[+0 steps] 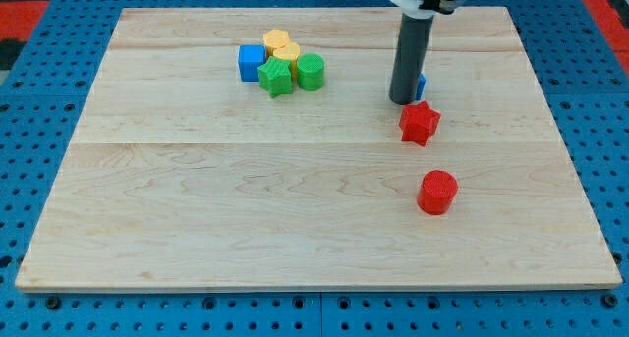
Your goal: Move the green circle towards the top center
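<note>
Green circle (311, 72) being left untouched in its cluster
Tip (402, 101) being held well right, beside the red star (420, 123); no gripper is fitted

Bright, even light falls from overhead across the pale bench (197, 219), with no glare. Blocks on it cast only short, soft shadows at their bases. Focus is sharp to the bench's edges, which run straight, undistorted.

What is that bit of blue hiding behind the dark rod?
A blue block peeks out on the rod's right side, just above the red star. The rod covers most of it, so its shape is unclear. My tip sits beside it.
</note>
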Tool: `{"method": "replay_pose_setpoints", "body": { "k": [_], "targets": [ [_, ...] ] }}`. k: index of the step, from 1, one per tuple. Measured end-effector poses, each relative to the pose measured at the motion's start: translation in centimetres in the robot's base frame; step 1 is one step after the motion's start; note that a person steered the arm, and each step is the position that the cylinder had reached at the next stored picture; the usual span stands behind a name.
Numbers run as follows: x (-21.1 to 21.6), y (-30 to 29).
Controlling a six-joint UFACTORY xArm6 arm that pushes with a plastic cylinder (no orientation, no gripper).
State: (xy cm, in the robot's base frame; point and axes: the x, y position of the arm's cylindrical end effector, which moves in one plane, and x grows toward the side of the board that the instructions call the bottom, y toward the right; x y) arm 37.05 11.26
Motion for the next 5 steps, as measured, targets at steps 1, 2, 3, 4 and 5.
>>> {"method": "replay_pose_setpoints", "body": {
  "k": [1, 2, 3, 4, 5],
  "targets": [
    [-0.9, 0.1],
    [-1.7, 0.1],
    [-1.7, -1.3],
    [-1.4, -3.3],
    [-1.1, -6.0]
  ]
}}
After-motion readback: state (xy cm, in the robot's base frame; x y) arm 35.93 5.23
